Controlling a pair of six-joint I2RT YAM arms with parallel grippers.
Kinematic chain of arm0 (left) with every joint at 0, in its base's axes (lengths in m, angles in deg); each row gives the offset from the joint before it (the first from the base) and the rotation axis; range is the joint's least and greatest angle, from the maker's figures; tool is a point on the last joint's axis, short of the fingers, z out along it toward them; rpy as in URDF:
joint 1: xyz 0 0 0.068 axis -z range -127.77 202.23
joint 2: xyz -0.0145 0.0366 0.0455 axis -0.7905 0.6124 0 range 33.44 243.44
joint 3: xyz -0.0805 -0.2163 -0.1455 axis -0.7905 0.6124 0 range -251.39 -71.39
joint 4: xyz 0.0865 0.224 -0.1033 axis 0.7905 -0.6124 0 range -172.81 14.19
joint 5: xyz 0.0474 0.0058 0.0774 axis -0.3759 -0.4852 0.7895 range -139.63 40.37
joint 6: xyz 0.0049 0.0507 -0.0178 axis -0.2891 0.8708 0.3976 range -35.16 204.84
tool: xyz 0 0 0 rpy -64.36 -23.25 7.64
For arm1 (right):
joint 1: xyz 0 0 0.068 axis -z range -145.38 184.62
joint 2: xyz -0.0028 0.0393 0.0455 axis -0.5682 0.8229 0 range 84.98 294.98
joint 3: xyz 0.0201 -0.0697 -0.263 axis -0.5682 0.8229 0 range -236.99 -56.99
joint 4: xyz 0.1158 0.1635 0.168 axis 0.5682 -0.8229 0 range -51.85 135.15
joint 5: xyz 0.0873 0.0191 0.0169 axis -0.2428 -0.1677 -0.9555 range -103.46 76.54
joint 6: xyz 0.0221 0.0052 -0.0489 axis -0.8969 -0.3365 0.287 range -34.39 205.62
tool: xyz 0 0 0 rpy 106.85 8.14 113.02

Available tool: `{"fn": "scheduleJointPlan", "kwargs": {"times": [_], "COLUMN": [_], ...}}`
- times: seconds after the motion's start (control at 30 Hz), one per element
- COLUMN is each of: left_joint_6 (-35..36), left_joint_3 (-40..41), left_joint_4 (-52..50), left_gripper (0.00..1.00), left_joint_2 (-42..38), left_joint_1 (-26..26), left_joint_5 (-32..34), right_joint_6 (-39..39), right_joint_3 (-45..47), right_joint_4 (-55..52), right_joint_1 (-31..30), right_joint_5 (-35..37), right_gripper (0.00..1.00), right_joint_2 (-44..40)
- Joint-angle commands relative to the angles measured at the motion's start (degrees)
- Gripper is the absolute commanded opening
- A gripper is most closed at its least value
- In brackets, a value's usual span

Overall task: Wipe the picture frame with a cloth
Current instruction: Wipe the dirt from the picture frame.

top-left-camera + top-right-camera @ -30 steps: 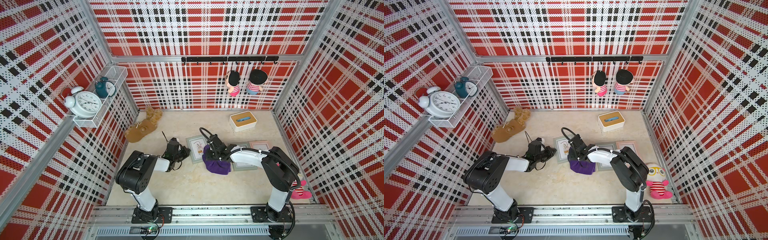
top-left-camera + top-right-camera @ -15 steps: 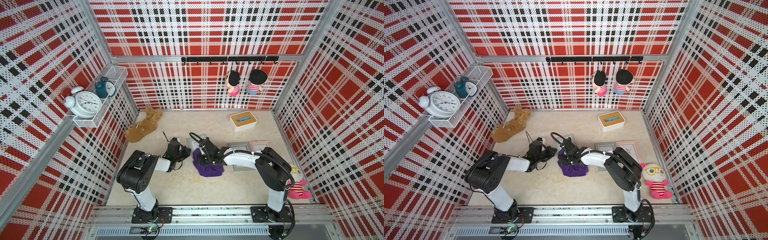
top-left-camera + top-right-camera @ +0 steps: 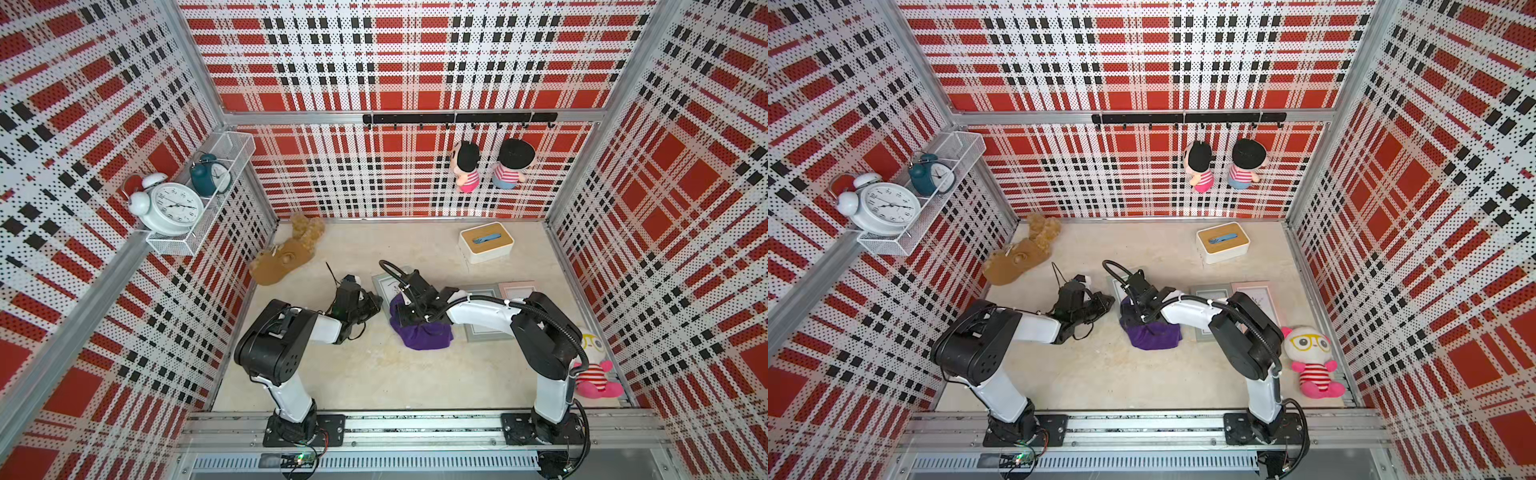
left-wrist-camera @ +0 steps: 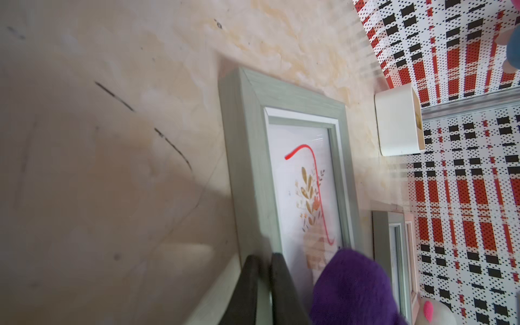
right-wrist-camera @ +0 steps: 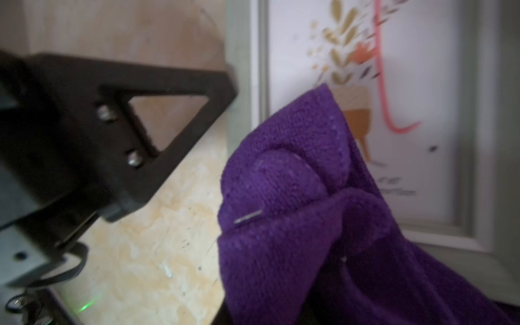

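Robot test cell, plaid pegboard walls (image 3: 415, 62)

The picture frame (image 4: 247, 157) is lying flat on the beige table (image 3: 374, 374). It has a grey-green wooden border and a white inner mat, and is showing a print of golden leaves in a vase with a red curved line over it. The purple cloth (image 3: 422, 334) is sitting bunched over the frame's near end, spilling onto the table.

Left arm (image 3: 324, 328) and right arm (image 3: 478, 316) share white shells, bulky black joints, looping black cables (image 3: 386, 266), and black triangular fingers (image 5: 168, 76) with silver screws (image 5: 134, 161).
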Motion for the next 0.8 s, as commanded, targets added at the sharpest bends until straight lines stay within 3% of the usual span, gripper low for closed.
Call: {"fn": "scheduleJointPlan", "kwargs": {"times": [0.0,0.2,0.3,0.53,0.63,0.77], "left_joint_6": [1.3,1.9,2.0,2.0,2.2,2.6], "left_joint_3": [2.0,2.0,2.0,1.7,1.8,1.7], "left_joint_4": [-13.6,-14.5,-14.9,-15.3,-15.6,-15.7], "left_gripper": [0.13,0.13,0.13,0.13,0.13,0.13], "left_joint_2": [4.4,4.3,4.3,4.6,4.6,4.6], "left_joint_1": [0.0,0.1,0.2,0.3,0.2,0.2], "left_joint_5": [4.0,4.1,4.0,4.4,4.6,4.7], "right_joint_6": [-1.3,2.1,2.5,0.4,0.3,3.0], "right_joint_3": [2.2,5.0,3.1,-6.0,-3.5,2.2], "right_joint_4": [-0.7,-7.5,-7.4,-5.0,-4.9,-7.9], "right_joint_1": [2.9,11.2,10.1,0.2,1.8,8.6], "right_joint_5": [-2.5,2.3,0.3,-6.3,-4.2,0.5], "right_gripper": [0.00,0.00,0.00,0.00,0.00,0.00], "right_joint_2": [0.2,-3.4,-2.5,4.1,2.8,-1.2]}}
